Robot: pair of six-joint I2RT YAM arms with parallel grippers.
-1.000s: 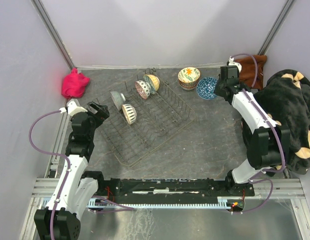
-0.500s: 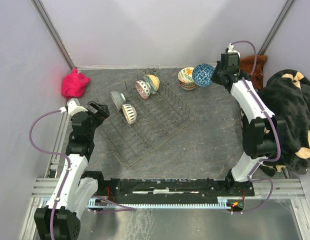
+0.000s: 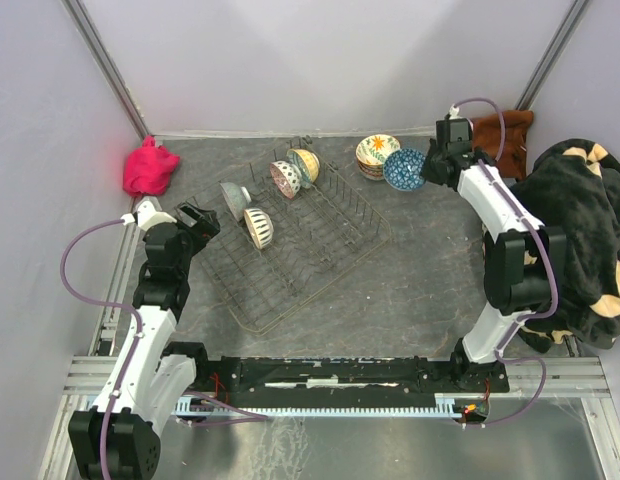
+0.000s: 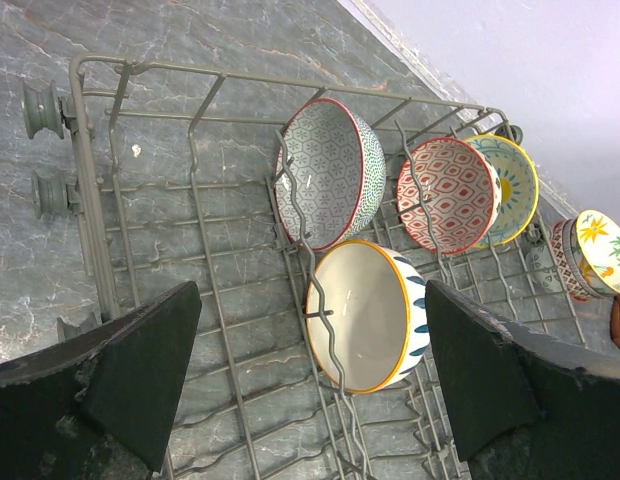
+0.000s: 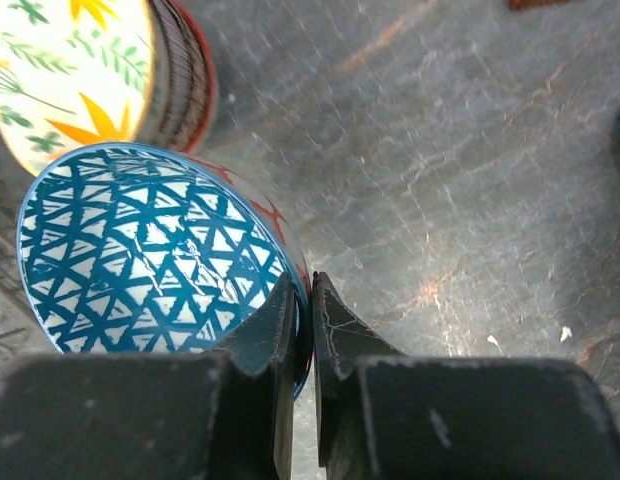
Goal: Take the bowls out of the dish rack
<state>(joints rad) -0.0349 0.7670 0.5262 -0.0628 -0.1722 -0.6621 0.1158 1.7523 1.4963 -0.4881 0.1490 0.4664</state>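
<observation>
The dish rack (image 3: 320, 240) lies slantwise at mid-table and holds several bowls on edge: a grey one (image 3: 234, 199), a white one with blue leaves (image 3: 258, 227), a red-patterned one (image 3: 284, 179) and a yellow-rimmed one (image 3: 304, 164). My left gripper (image 3: 195, 220) hangs open at the rack's left end; in its wrist view the white bowl (image 4: 365, 315) stands between and beyond the wide-apart fingers (image 4: 140, 370). My right gripper (image 5: 303, 285) is shut on the rim of a blue triangle-patterned bowl (image 5: 140, 250), held beside a stack of bowls (image 3: 376, 155) at the back.
A pink cloth (image 3: 150, 167) lies at the back left corner. A dark blanket with cream patches (image 3: 580, 240) fills the right side, and a brown cloth (image 3: 505, 130) sits behind it. Pale walls close in on three sides.
The right gripper, with the blue bowl in it, rose and swung left toward the stack, then came down beside it. The left arm has stayed where it was.
</observation>
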